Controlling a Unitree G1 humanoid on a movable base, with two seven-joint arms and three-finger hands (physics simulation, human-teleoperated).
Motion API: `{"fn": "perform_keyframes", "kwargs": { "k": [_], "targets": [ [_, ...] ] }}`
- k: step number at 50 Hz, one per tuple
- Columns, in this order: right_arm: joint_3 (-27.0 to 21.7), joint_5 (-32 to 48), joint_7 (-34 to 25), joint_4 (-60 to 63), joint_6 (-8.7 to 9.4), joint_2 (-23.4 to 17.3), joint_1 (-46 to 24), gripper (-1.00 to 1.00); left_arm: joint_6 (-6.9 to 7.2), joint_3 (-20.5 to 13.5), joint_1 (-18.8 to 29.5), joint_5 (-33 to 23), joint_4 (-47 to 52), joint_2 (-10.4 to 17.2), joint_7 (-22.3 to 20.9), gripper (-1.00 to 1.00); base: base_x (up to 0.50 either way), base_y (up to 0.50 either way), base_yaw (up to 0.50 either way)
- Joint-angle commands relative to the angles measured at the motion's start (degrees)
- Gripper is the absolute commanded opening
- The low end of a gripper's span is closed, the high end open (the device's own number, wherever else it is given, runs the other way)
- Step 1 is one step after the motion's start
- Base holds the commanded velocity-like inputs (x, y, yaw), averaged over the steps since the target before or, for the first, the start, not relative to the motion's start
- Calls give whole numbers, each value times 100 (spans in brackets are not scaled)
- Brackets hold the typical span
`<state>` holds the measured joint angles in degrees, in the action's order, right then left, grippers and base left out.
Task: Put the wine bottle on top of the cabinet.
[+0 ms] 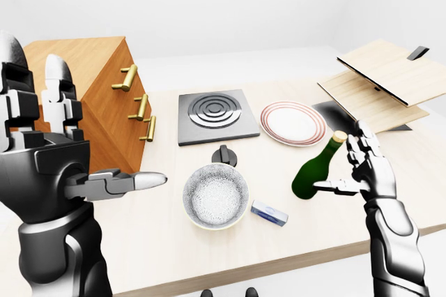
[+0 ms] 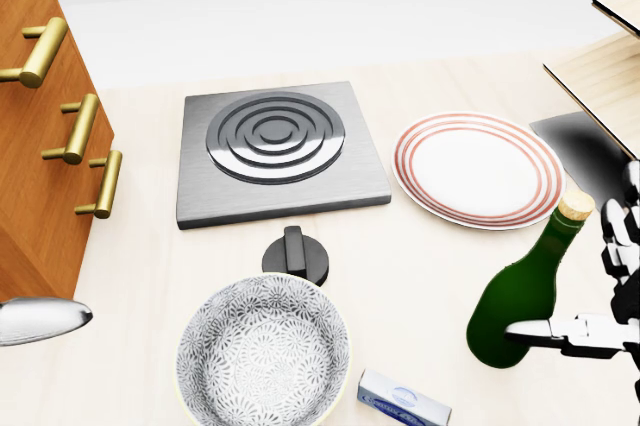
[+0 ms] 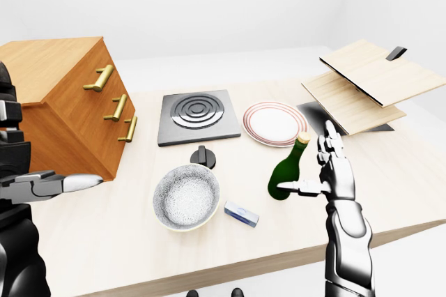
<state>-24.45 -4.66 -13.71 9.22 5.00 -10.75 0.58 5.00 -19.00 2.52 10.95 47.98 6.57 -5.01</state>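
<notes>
Pale wooden table (image 1: 293, 234) under white walls; reach-to-grasp step, nothing lifted yet.
Wine bottle (image 2: 524, 296) standing tilted just below the striped plate (image 2: 478, 168); right hand (image 1: 366, 168) beside it, fingers spread, thumb touching the glass; left hand (image 1: 52, 150) open beside the cabinet (image 3: 59, 95); next, probably: close round the body, lift, carry across.

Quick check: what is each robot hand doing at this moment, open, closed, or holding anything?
Left robot hand: open, holding nothing.
Right robot hand: open beside the wine bottle, fingers not closed round it.
</notes>
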Motion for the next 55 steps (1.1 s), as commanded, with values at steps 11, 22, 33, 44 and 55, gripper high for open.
{"fn": "perform_keyframes", "kwargs": {
  "k": [11, 22, 33, 44, 55],
  "targets": [
    [189, -93, 107, -488, 0, -310, -484, 100, 0, -37, -37, -1, 49, -20, -32, 100, 0, 0, 0],
    [257, -55, 123, -469, 0, -509, -854, 100, 0, 8, -130, -16, -42, -80, -48, 100, 0, 0, 0],
    [318, -82, 138, -854, 0, -568, -1003, 100, 0, 14, -139, -29, -129, -84, -48, 100, 0, 0, 0],
    [460, -163, 208, -1609, 0, -670, -1316, 100, 0, 44, -117, -86, -231, -74, -42, 100, 0, 0, 0],
    [442, -348, 204, -1261, 0, -626, -1158, -100, 0, 94, -144, -129, -316, -95, -63, 100, 0, 0, 0]
  ]
}}
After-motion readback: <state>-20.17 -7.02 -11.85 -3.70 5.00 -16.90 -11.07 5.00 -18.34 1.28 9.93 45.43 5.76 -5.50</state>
